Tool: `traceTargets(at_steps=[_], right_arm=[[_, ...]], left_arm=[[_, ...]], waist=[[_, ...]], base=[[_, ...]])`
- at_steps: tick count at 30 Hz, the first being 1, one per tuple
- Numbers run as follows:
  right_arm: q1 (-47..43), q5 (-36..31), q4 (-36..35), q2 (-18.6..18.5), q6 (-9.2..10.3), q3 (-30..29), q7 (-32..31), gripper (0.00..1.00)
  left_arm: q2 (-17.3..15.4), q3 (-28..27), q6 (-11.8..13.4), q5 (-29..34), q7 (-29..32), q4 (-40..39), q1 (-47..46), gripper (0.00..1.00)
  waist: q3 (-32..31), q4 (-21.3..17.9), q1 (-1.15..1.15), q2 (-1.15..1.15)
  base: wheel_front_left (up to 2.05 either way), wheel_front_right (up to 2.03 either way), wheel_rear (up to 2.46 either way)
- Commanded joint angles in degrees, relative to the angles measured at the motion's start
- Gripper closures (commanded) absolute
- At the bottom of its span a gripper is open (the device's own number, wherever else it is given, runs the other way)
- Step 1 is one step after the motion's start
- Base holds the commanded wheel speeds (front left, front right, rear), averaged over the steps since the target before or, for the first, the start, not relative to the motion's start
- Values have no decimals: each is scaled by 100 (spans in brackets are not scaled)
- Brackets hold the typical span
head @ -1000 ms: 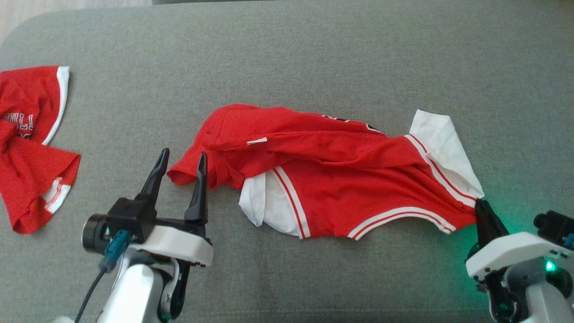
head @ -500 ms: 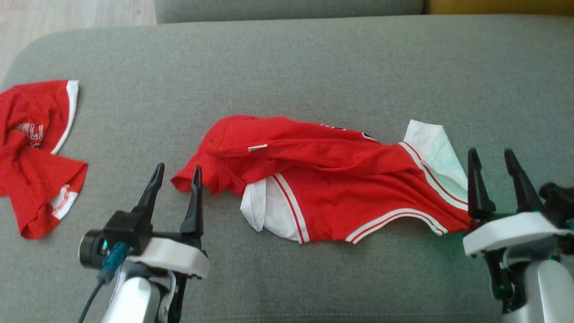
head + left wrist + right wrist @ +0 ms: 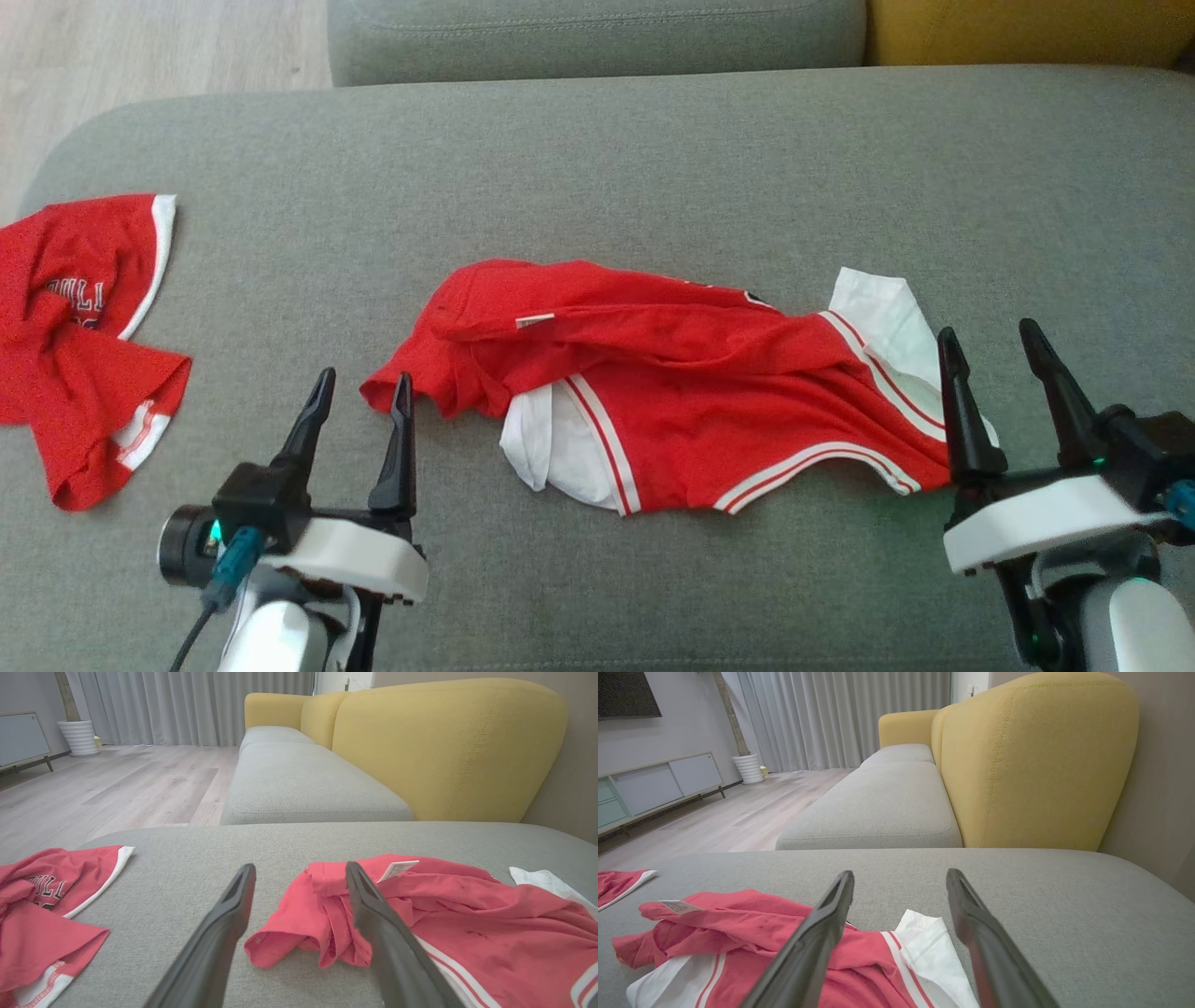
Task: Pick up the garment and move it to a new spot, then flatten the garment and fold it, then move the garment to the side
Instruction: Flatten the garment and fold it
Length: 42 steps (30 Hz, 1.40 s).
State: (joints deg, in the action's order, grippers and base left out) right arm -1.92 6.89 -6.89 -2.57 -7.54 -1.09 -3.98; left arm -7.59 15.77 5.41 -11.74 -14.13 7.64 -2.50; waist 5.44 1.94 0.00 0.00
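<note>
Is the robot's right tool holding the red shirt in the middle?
No, the right tool has its two fingers wide apart at the end of the red shirt, with no cloth pinched between them.

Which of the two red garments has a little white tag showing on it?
The middle garment, with the tag on its upper fold. The garment at the left edge shows lettering but no tag.
</note>
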Motion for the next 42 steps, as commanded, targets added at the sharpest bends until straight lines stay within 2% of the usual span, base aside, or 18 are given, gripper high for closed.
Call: traceTargets(at_steps=[1,14,20,26,34,35,36,37,42], right_arm=[[135,38,-242,-32,5,136,-9,0],[199,92,-239,-31,5,111,-38,0],[324,158,-194,-31,5,169,-32,0],[439,256,-47,-31,5,249,22,0],[487,344,100,-31,5,250,81,0],[491,362,111,-31,5,242,83,0],[495,369,123,-31,5,236,84,0],[500,380,134,-31,5,228,84,0],[524,410,175,-31,5,191,86,0]], left_arm=[[-110,-224,32,-26,-15,-196,-162,0],[-162,-167,32,-61,76,-187,-341,0],[-97,-64,-235,-232,362,138,-1027,0],[-11,-83,-582,-646,976,1048,-1857,0],[28,-221,-782,-1109,1596,1986,-2380,0],[33,-231,-814,-1165,1640,2027,-2405,52],[40,-234,-850,-1219,1680,2059,-2421,86],[68,-251,-890,-1318,1746,2092,-2422,100],[39,-216,-909,-1351,1796,2125,-2464,100]], waist=[[3,-6,0,0],[121,0,0,0],[353,-57,0,0],[561,-201,0,0],[672,-357,0,0],[681,-364,0,0],[685,-370,0,0],[687,-372,0,0],[684,-366,0,0]], base=[[0,0,0],[0,0,0],[0,0,0],[0,0,0],[0,0,0],[0,0,0],[0,0,0],[0,0,0],[0,0,0]])
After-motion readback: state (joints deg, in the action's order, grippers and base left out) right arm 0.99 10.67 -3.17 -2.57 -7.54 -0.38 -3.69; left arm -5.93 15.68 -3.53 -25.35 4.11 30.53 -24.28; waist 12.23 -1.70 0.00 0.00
